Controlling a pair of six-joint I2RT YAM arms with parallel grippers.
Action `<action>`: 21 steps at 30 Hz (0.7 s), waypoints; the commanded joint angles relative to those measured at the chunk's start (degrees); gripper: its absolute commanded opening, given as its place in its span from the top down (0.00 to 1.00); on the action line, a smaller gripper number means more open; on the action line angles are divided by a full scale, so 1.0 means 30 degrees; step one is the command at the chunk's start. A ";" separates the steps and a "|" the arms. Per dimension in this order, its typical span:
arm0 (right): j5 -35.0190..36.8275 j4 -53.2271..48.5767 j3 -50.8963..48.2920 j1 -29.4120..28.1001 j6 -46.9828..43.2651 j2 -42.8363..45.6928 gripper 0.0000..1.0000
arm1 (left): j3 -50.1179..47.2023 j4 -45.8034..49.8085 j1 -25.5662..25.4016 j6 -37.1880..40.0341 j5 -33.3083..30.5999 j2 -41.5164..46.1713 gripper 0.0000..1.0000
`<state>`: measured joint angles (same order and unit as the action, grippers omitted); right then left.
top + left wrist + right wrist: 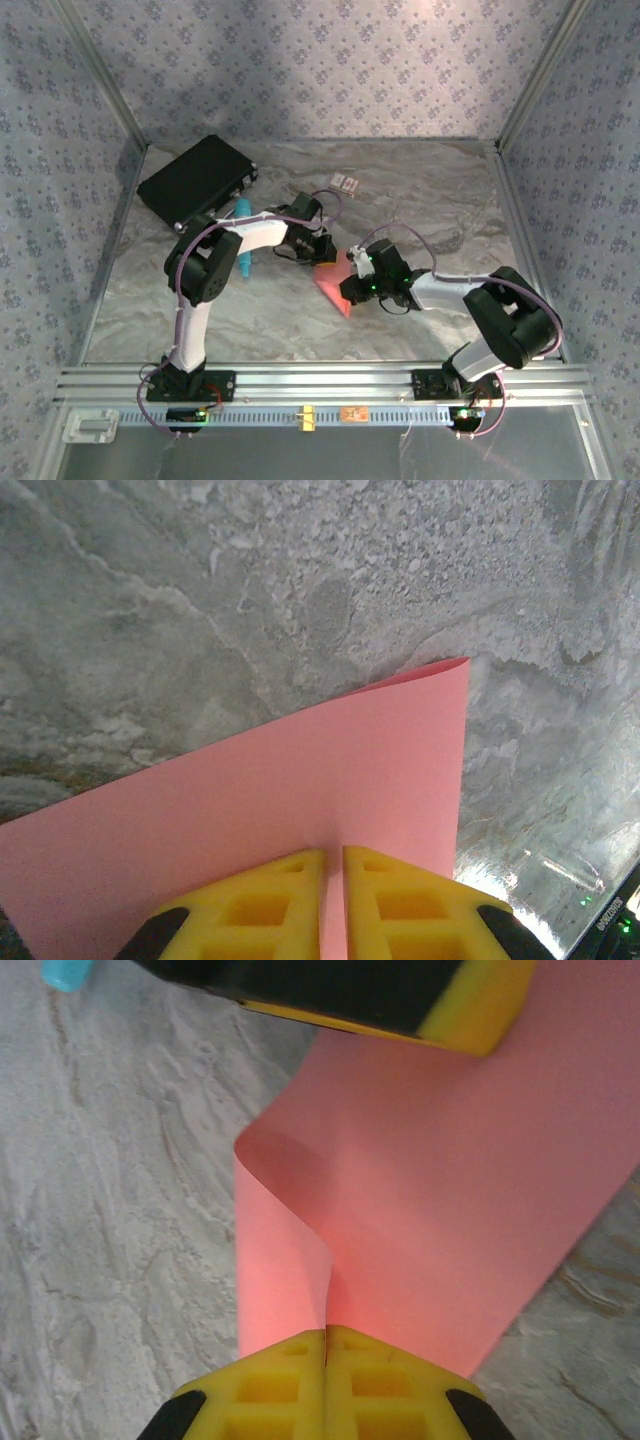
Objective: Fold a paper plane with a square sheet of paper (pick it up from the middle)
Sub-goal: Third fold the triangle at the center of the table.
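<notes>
The square sheet of paper (336,287) is salmon-pink and lies on the marbled table, with one part lifted and folded over by my right gripper. My left gripper (334,855) presses down on the sheet inside its edges, and the sheet (300,790) spreads away from its yellow fingers with a corner curling at the upper right. My right gripper (326,1332) is shut on one edge, where the paper (450,1210) curls into a loose fold running up to the left gripper's finger (470,1010). In the top view the left gripper (320,250) and right gripper (357,272) stand close together at mid-table. The paper plane is out of view.
A black case (195,180) lies at the back left, with a teal marker (240,209) beside it under the left arm. A tiny patterned card (346,182) lies at the back centre. Patterned walls enclose the table, and a metal rail (320,380) runs along the near edge.
</notes>
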<state>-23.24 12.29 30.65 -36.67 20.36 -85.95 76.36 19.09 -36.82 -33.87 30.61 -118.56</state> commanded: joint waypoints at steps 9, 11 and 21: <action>0.2024 -0.1026 0.0468 -0.0141 -0.0222 0.0262 0.98 | -0.0550 0.0651 -0.0115 0.0157 -0.0682 -0.0257 0.86; 0.2064 -0.1036 0.0545 -0.0133 -0.0209 0.0204 0.98 | -0.0579 0.0609 -0.0110 0.0127 -0.0684 -0.0250 0.86; 0.1945 -0.1468 0.0971 -0.0221 -0.0282 -0.0087 0.98 | -0.0579 0.0577 -0.0099 0.0069 -0.0654 -0.0275 0.86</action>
<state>-18.15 9.58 32.29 -37.06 20.32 -85.93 76.29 19.03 -36.82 -33.91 30.63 -118.56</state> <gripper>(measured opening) 0.052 0.140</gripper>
